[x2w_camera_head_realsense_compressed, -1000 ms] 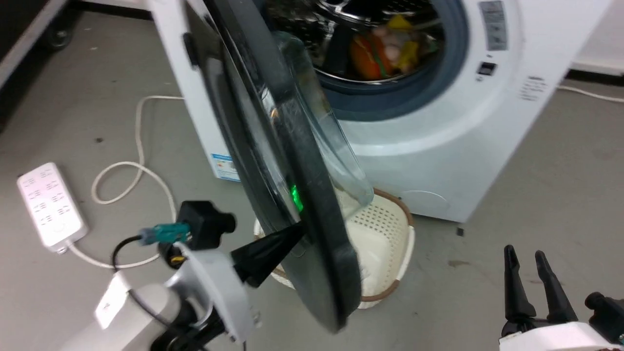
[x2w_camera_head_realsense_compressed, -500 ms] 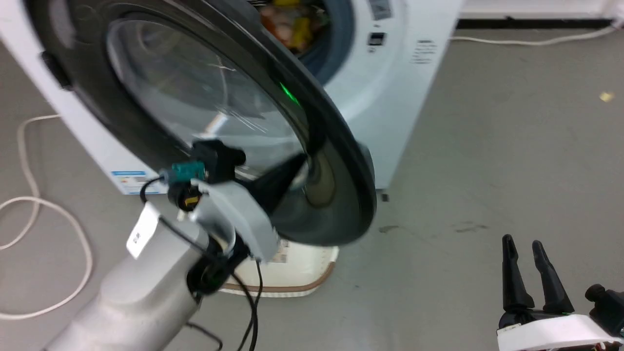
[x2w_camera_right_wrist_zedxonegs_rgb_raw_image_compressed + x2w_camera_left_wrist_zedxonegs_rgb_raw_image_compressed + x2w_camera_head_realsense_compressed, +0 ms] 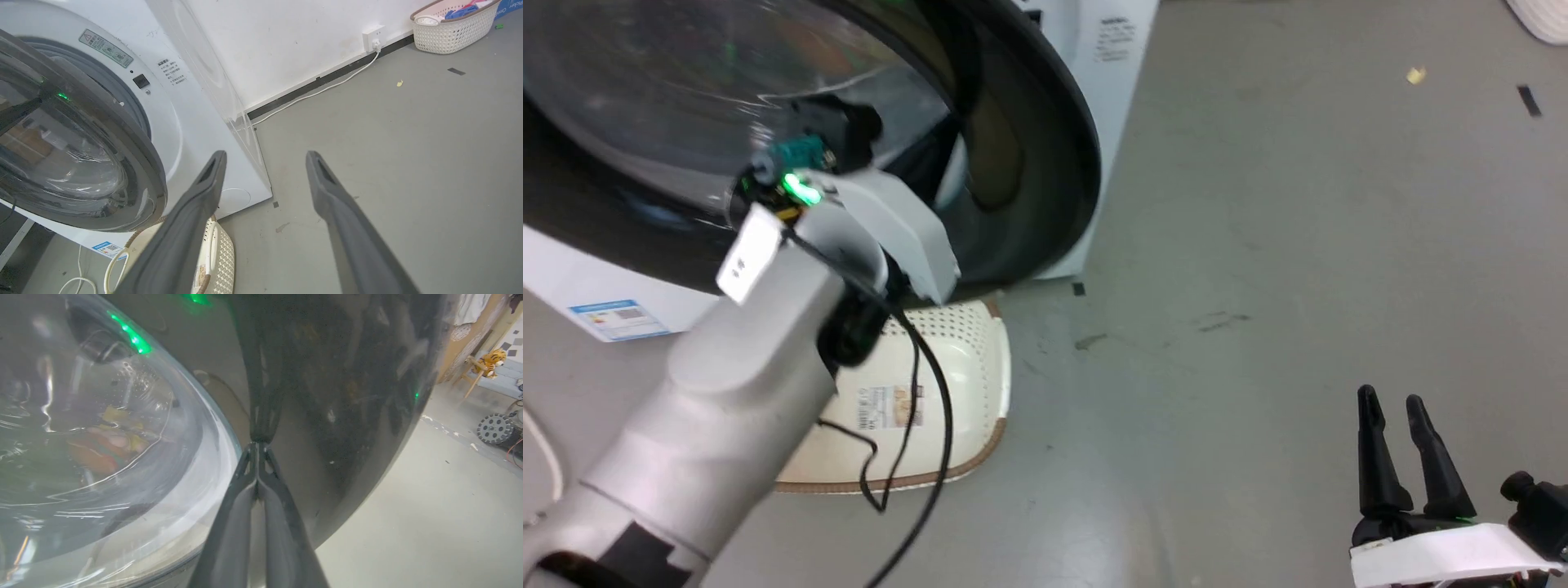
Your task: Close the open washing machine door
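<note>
White washing machine [image 3: 175, 122] (door [image 3: 73, 155] ajar) holds colourful items [image 3: 110, 437].

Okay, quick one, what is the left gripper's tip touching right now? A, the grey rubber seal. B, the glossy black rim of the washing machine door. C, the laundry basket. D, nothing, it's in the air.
B: in the left wrist view the left gripper, fingers pressed together, meets its own reflection on the black rim of the washing machine door, beside the glass bowl.

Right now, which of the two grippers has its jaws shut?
The left gripper, tips on the black rim of the washing machine door; the right gripper has jaws apart.
</note>
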Available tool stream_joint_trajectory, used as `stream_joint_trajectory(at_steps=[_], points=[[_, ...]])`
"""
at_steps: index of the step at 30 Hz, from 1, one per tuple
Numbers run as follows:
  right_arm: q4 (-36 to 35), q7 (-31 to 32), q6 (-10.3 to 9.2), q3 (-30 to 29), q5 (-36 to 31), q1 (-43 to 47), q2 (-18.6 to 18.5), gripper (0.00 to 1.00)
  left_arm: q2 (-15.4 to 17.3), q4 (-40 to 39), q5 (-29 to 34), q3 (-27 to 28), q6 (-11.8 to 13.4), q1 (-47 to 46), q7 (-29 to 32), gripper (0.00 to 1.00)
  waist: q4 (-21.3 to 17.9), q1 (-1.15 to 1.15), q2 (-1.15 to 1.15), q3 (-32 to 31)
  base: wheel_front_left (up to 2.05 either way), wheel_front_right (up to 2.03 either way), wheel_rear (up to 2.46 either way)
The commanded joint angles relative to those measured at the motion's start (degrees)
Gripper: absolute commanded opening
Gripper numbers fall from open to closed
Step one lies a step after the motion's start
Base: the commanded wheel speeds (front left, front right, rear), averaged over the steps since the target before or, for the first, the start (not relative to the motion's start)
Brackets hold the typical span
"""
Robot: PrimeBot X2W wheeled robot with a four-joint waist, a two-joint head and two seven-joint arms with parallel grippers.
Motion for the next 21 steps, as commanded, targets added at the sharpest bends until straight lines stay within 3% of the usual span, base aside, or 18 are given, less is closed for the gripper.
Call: stream_joint_trajectory(at_steps=[1, 11, 17, 21], points=[[-0.4, -0.2, 0.06, 0.3, 0.5, -0.6, 0.0, 1.00, -0.1, 1.1, 0.5, 0.5, 0.4, -1.9, 0.0, 0.00, -1.3, -0.01, -0.01, 1.1, 0.00, 0.00, 0.00], [-0.9, -0.2, 0.06, 0.3, 1.0, -1.1, 0.0, 1.00, -1.5, 6.4, 0.3, 1.8, 0.3, -7.8, -0.1, 0.00, -2.3, -0.01, -0.01, 2.5, 0.00, 0.00, 0.00], [-0.4, -0.2, 0.06, -1.1, -0.3, -0.4, 0.0, 1.00, -3.7, 6.2, -3.0, 2.9, -2.2, -7.3, 0.4, 0.00, 1.3, -0.01, -0.01, -0.5, 0.00, 0.00, 0.00], [0.3, -0.2, 0.06, -1.7, -1.5, -0.4, 0.0, 1.00, -3.7, 4.1, -5.4, 5.6, -2.6, -6.8, -2.2, 0.00, 4.6, -0.01, -0.01, -3.5, 0.00, 0.00, 0.00]])
